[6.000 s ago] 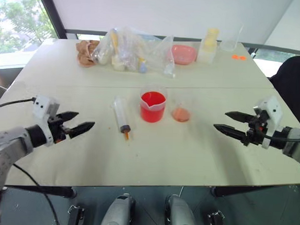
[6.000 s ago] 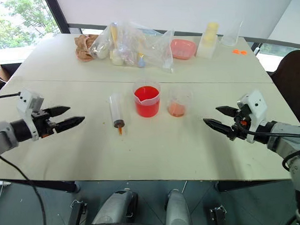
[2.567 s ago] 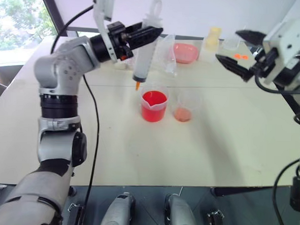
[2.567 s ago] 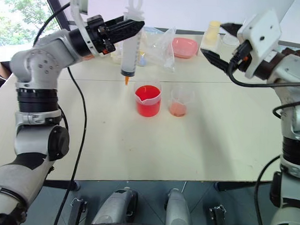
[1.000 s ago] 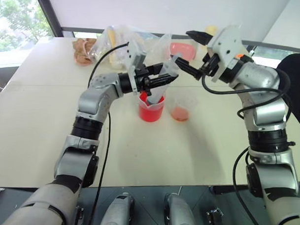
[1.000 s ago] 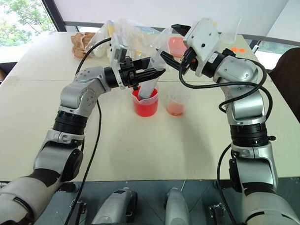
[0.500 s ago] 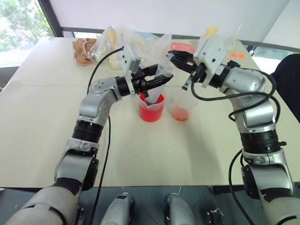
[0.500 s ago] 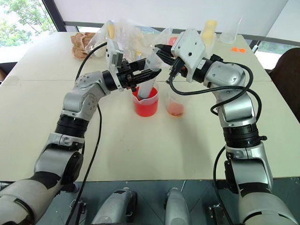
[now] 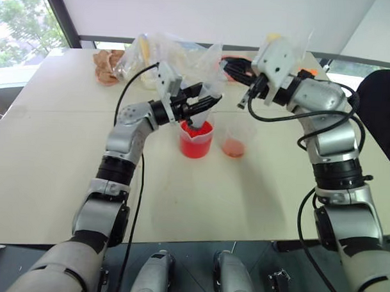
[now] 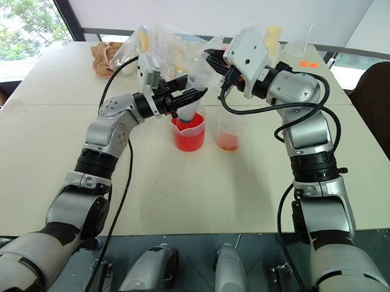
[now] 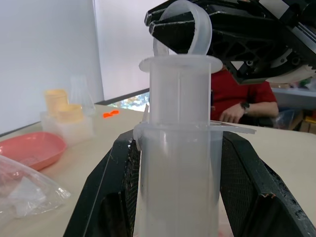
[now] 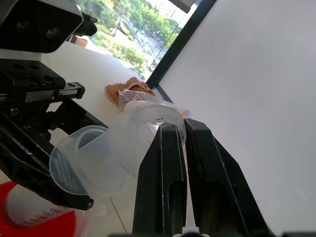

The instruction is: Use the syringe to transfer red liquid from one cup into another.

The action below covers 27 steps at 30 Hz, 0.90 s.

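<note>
The left gripper (image 11: 180, 197) clamps the barrel of the large clear plastic syringe (image 11: 178, 163) between both fingers. The syringe's tip dips into the clear spouted cup (image 9: 196, 139) of bright red liquid (image 9: 199, 129), its orange end hidden there. The right gripper (image 12: 180, 148) is pinched narrow on the white plunger's ring. The smaller clear cup (image 9: 235, 138) stands just beside, under the right gripper.

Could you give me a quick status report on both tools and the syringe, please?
Left tool shut on large clear plastic syringe, tip down in red-filled beaker cup. Right tool shut on its plunger ring. Nothing in the way.
</note>
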### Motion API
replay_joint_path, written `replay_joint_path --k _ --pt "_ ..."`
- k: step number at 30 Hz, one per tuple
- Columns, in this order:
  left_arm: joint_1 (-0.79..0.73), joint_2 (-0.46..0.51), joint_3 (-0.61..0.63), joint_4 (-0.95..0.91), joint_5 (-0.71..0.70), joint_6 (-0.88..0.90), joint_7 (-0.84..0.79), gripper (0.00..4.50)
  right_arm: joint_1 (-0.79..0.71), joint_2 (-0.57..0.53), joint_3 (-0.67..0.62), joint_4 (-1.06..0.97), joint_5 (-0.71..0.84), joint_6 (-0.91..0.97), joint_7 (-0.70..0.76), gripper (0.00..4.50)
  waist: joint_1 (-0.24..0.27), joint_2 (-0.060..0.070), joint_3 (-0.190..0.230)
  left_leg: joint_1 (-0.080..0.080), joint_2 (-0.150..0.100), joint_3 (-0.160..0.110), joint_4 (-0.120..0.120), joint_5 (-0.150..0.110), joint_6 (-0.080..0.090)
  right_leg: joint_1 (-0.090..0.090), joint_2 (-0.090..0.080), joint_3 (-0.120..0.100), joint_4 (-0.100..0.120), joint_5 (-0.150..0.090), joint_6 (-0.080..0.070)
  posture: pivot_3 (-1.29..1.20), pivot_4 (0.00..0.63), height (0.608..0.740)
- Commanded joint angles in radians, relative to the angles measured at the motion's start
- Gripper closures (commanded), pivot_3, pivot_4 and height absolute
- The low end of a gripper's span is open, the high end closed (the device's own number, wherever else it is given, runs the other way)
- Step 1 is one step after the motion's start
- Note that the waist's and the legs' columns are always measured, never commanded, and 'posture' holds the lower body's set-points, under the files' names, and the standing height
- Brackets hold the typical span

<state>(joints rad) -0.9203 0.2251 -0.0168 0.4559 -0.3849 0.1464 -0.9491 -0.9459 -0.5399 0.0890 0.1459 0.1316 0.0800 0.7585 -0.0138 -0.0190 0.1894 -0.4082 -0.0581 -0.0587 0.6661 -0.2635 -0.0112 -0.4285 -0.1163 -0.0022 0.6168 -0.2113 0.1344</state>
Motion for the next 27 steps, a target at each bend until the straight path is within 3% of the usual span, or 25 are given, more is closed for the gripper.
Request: replay_joint_path --k 1,6,9,14,21,27 --pt "0.033 0.010 -0.021 0.033 0.033 0.012 -0.019 2.63 -0.093 -0.051 -0.142 -0.020 0.003 -0.037 -0.096 4.47 0.000 0.000 0.000 0.000 0.000 0.000 0.000 0.000 0.000 0.000 0.000 0.000 0.000 0.000 0.000 0.00 0.150 0.740" --pt "0.009 0.000 -0.005 0.045 0.022 0.015 -0.003 2.63 -0.057 -0.049 -0.124 -0.050 0.017 -0.012 -0.075 4.47 0.000 0.000 0.000 0.000 0.000 0.000 0.000 0.000 0.000 0.000 0.000 0.000 0.000 0.000 0.000 0.00 0.150 0.740" --pt "-0.006 -0.001 0.006 0.049 0.021 0.008 0.012 2.63 -0.026 -0.049 -0.127 -0.077 0.071 0.041 -0.030 3.58 0.001 0.000 0.000 0.000 0.000 0.000 0.000 0.000 0.000 0.000 0.000 0.000 0.000 0.000 0.000 0.00 0.150 0.740" --pt "-0.032 0.002 0.044 0.051 -0.003 0.018 0.046 2.63 0.085 -0.105 -0.148 -0.202 0.090 0.126 -0.005 1.04 0.003 0.000 0.000 0.000 0.000 0.000 0.000 0.000 0.000 0.000 0.000 0.000 0.000 0.000 0.000 0.00 0.150 0.740" --pt "-0.064 -0.001 0.091 0.071 -0.023 0.023 0.083 2.63 0.276 -0.187 -0.297 -0.424 0.269 0.360 0.009 1.04 0.003 0.000 0.000 0.000 0.000 0.000 0.000 -0.001 0.002 0.000 0.000 0.000 0.000 0.000 0.000 0.00 0.150 0.740" --pt "-0.181 -0.011 0.158 0.051 -0.090 0.061 0.114 2.63 0.332 -0.254 -0.383 -0.442 0.260 0.403 -0.049 1.04 0.004 0.000 0.000 0.000 0.000 0.000 0.000 -0.001 0.002 0.000 0.000 0.000 0.000 0.000 0.000 0.00 0.150 0.740"
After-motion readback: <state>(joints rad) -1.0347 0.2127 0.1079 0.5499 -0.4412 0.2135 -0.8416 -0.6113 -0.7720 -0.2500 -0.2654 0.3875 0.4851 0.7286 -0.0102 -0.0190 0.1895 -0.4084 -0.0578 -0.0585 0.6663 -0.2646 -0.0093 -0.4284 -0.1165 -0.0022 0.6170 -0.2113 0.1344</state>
